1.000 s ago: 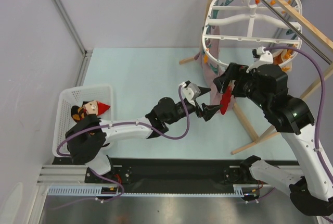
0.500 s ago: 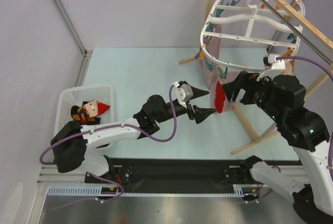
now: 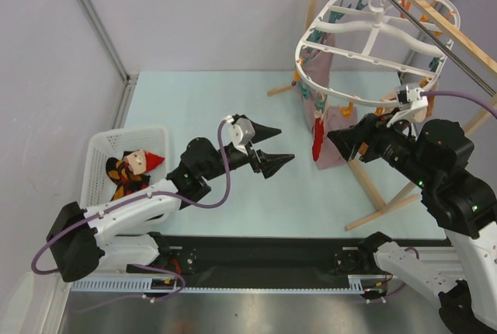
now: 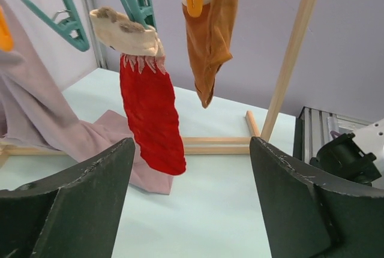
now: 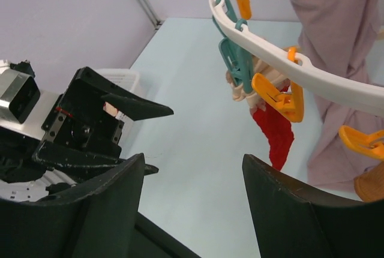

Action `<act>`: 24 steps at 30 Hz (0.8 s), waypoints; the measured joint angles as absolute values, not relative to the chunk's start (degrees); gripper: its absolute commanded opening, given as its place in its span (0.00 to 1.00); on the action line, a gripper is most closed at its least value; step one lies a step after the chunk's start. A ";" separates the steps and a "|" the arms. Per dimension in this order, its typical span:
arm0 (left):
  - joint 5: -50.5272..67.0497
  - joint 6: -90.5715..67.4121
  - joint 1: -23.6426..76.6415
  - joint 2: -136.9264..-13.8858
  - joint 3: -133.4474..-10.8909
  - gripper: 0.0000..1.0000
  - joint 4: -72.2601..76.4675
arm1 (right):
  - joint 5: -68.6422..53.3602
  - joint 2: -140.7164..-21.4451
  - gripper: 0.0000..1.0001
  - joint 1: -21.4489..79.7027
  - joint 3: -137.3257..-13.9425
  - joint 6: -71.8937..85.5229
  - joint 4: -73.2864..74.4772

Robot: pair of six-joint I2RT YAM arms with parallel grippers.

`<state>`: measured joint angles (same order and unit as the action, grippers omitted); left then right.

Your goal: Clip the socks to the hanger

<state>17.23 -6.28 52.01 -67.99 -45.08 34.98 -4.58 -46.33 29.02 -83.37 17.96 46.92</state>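
Socks (image 3: pixel 124 169) sit in the white basket (image 3: pixel 132 130) at lower left while the left gripper (image 3: pixel 285 145) and right gripper (image 3: pixel 340 138) both hang wide open and empty mid-frame, so my worry is the right one, close under the hanger (image 3: pixel 298 60), bumps that free-hanging ring and shakes the clipped red sock (image 3: pixel 318 141) loose.

Looks like a robotics lab test cell, not anyone's laundry room. Plain lilac-grey wall panels (image 3: pixel 194 8) box in a pale mint-green tabletop (image 3: pixel 194 109), with a bare silver aluminium frame post (image 3: pixel 93 19) running up at 10 o'clock. At 6 o'clock there's a black metal mounting rail (image 3: pixel 256 252) with robot bases bolted on, and thick purple cables (image 3: pixel 227 171) looping loose above it.
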 measured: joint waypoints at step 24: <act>-8.91 -16.23 41.23 -42.76 -47.20 0.84 -7.31 | -17.67 -47.05 0.71 29.02 -82.59 16.64 44.12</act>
<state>-8.91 -16.23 41.23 -42.76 -47.20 -7.31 -17.67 -47.05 29.02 -82.59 16.64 44.12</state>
